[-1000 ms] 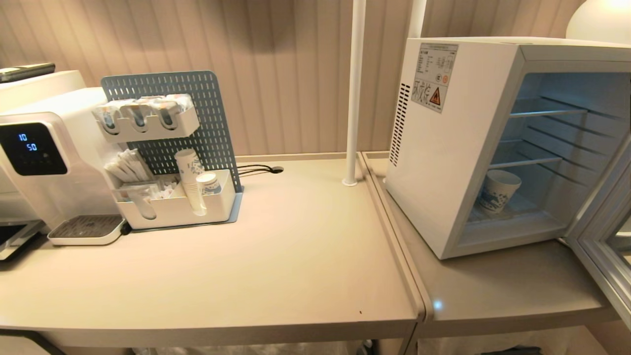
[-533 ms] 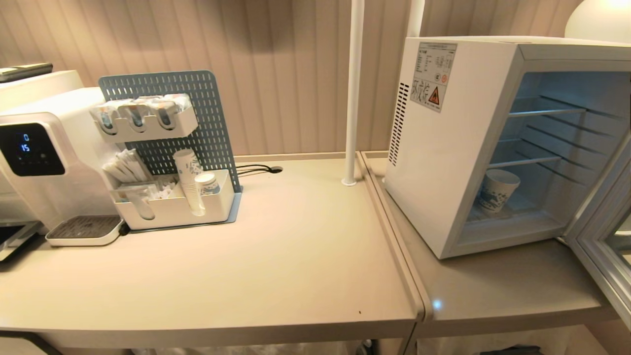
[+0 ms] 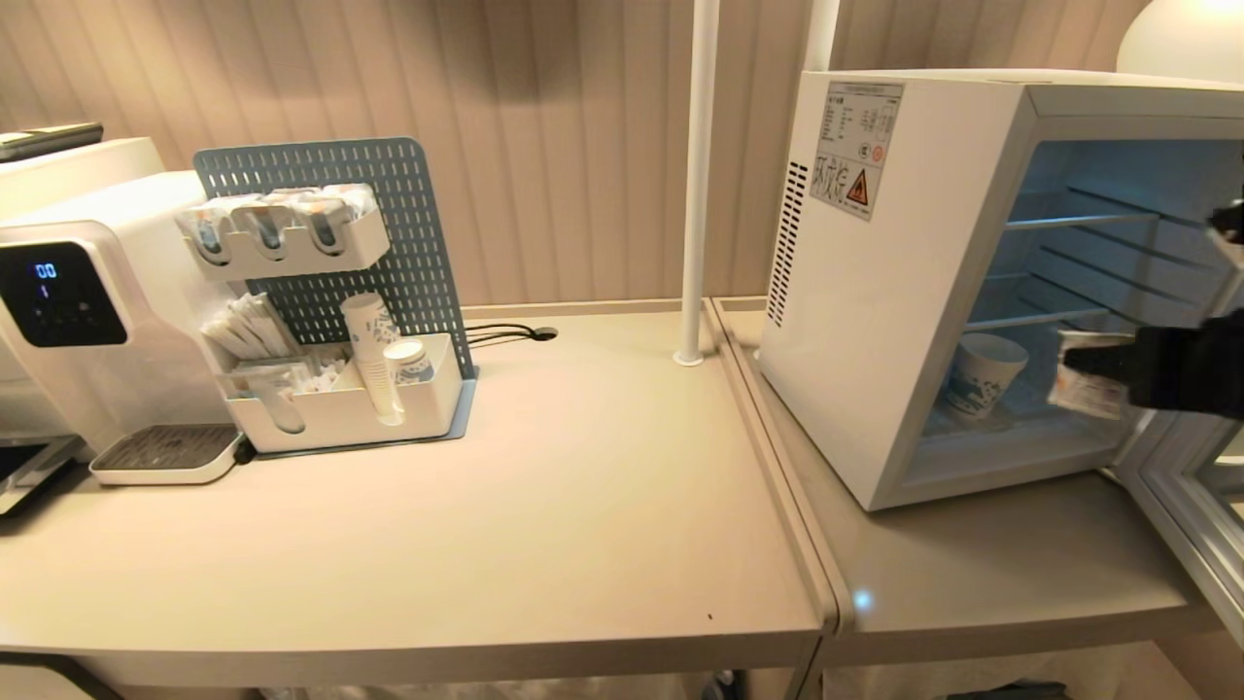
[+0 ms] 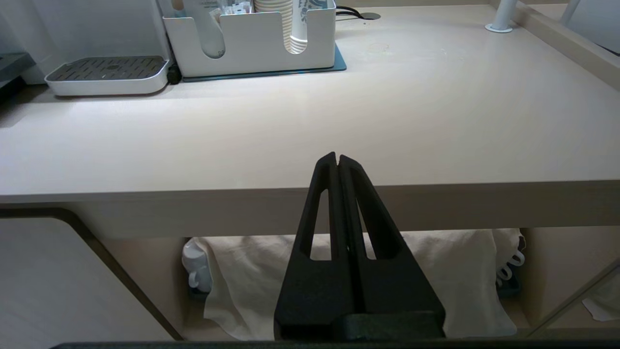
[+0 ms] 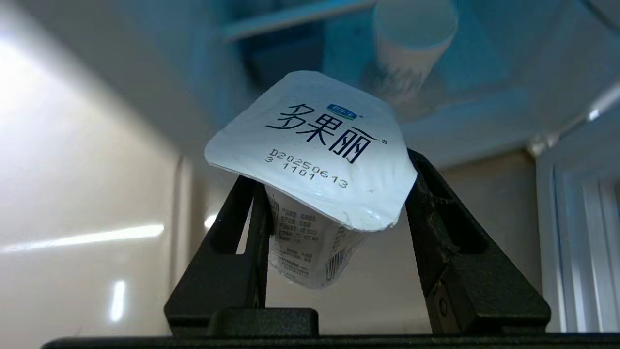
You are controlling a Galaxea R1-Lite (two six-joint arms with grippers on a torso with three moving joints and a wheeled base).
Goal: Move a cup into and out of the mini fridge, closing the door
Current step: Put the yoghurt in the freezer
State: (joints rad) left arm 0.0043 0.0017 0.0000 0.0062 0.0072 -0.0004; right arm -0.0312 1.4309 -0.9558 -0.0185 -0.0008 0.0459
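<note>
Head view shows what is new since a second ago: the right tool (image 3: 1088,374) has come in from the right edge and now hangs at the mouth of the mini fridge (image 3: 904,292), its jaws closed about halfway on the cup (image 3: 1087,374), a small sealed white cup with a foil lid. The right wrist view confirms the hold, with the cup (image 5: 315,184) pinched between both fingers just under its rim and tilted. That suggests the placing step is starting, with the cup about to enter the lower compartment. A taller paper cup (image 3: 984,377) with blue print already stands on the fridge floor toward the left wall, so the free room lies to its right, below the lower wire shelf (image 3: 1035,321). The door (image 3: 1191,486) stands swung open at the right, close beside the arm, and narrows the approach. The left tool (image 4: 337,165) is parked below the surface (image 4: 339,111) edge, fingers pressed together, holding nothing.
</note>
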